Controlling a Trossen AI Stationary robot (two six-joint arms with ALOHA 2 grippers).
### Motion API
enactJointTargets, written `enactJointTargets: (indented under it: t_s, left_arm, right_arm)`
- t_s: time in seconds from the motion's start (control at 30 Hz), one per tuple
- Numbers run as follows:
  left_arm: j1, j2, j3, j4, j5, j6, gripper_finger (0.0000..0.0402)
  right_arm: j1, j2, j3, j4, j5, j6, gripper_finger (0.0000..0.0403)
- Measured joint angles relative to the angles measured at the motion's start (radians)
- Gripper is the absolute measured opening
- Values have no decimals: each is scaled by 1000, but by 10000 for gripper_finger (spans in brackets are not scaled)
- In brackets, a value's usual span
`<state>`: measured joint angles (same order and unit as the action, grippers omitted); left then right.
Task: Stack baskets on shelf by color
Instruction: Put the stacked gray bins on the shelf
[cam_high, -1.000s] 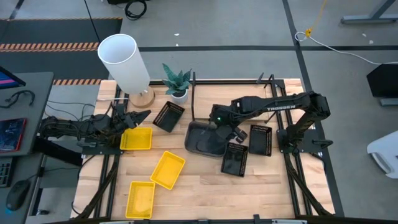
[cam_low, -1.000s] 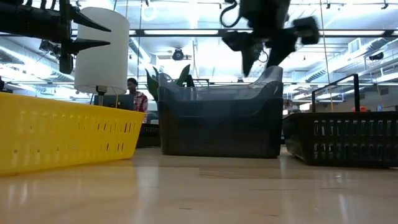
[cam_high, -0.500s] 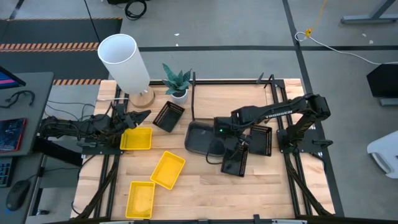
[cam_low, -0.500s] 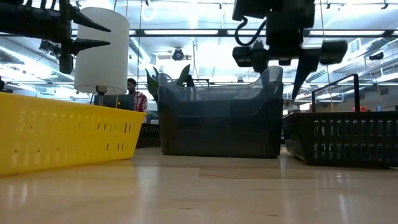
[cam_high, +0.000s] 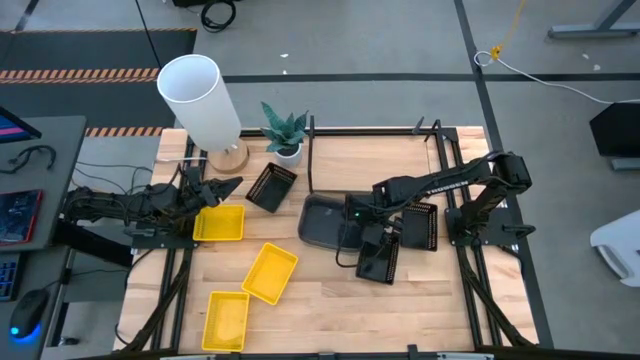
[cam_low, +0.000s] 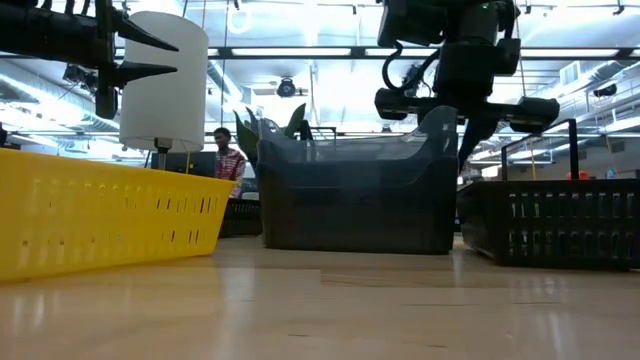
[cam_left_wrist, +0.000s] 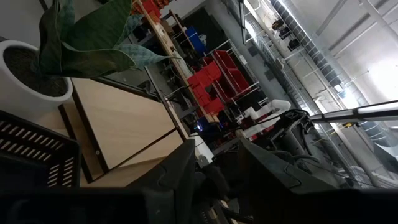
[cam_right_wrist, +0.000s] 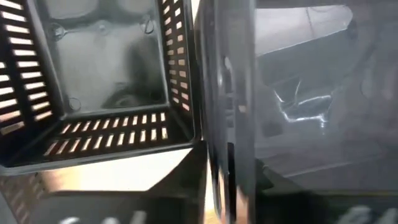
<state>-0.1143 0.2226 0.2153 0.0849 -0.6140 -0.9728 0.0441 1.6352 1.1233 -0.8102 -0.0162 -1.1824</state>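
At frame centre, the right gripper (cam_high: 362, 232) straddles the grey basket's (cam_high: 322, 222) wall, fingers nearly closed; close squarely before lifting.

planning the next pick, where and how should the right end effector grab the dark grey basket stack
Grip the thin upright side wall of the dark grey basket stack on the side nearest the black perforated basket, coming down from above. That rim is open at the top and narrow enough to straddle. The right end effector already hangs over that edge; the right wrist view shows the wall edge-on.
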Motion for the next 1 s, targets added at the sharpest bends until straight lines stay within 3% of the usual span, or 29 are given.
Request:
enactJointTargets:
  t_s: [0.1, 0.3, 0.53, 1.0]
  left_arm:
    - [0, 0, 0, 0, 0, 0, 130]
    - [0, 0, 0, 0, 0, 0, 130]
    - [0, 0, 0, 0, 0, 0, 130]
    - [0, 0, 0, 0, 0, -2, 130]
  right_arm:
    - [1, 0, 2, 0, -3, 4, 16]
    - [2, 2, 63, -27, -3, 2, 32]
    - [6, 2, 177, -100, -31, 36, 14]
    - [20, 0, 446, -261, -57, 402, 14]
